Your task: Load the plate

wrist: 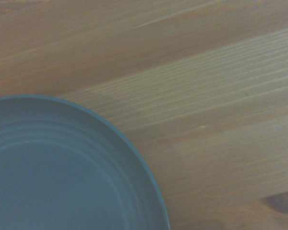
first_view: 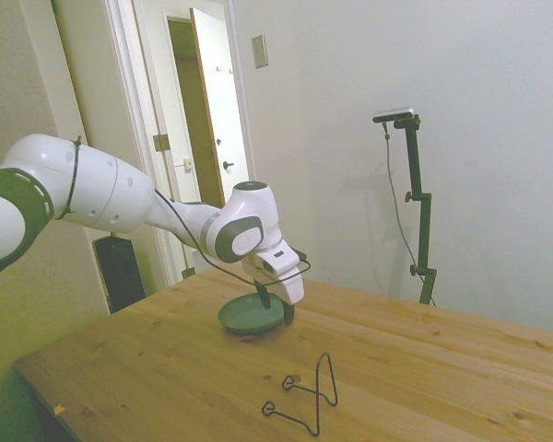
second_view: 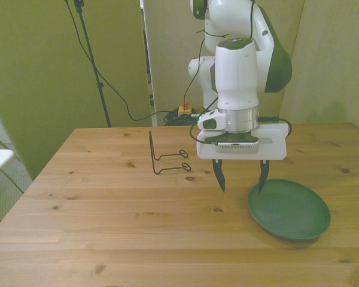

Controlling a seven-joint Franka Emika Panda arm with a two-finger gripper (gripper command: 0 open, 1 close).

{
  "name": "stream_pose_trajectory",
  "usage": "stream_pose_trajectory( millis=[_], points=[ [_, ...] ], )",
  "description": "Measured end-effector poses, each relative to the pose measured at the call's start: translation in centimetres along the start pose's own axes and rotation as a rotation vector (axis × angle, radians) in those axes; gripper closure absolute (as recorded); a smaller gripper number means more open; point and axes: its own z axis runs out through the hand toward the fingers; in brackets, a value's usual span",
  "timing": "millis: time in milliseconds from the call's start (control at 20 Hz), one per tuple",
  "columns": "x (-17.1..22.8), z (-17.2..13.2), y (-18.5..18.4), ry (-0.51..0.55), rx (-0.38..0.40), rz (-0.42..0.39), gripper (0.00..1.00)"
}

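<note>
One dark green plate point(second_view: 290, 212) lies flat on the wooden tabletop point(second_view: 107, 227), toward the front view's right. Claw point(second_view: 242, 177) hangs over the plate's rim, fingers spread wide and holding nothing; one fingertip point(second_view: 262, 184) stands above the rim, the other above bare wood. Black wire stand point(second_view: 166, 155) sits upright, well apart on the front view's left.

We see bare table point(second_view: 107, 227) around the plate point(second_view: 290, 212); the wire stand point(second_view: 166, 156), well apart, obstructs nothing
</note>
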Motion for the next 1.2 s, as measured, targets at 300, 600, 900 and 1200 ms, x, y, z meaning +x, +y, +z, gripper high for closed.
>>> stream_pose_trajectory(
  millis=[300,600,900,1200],
  points=[
    [-0.1,2.6,-0.6,-0.047,0.018,-0.028,0.00],
    [-0.6,2.8,-0.9,-0.082,0.048,0.002,1.00],
    [-0.6,3.7,-0.8,-0.100,0.052,0.010,1.00],
    [-0.8,3.9,-0.8,-0.103,0.051,0.009,1.00]
  ],
)
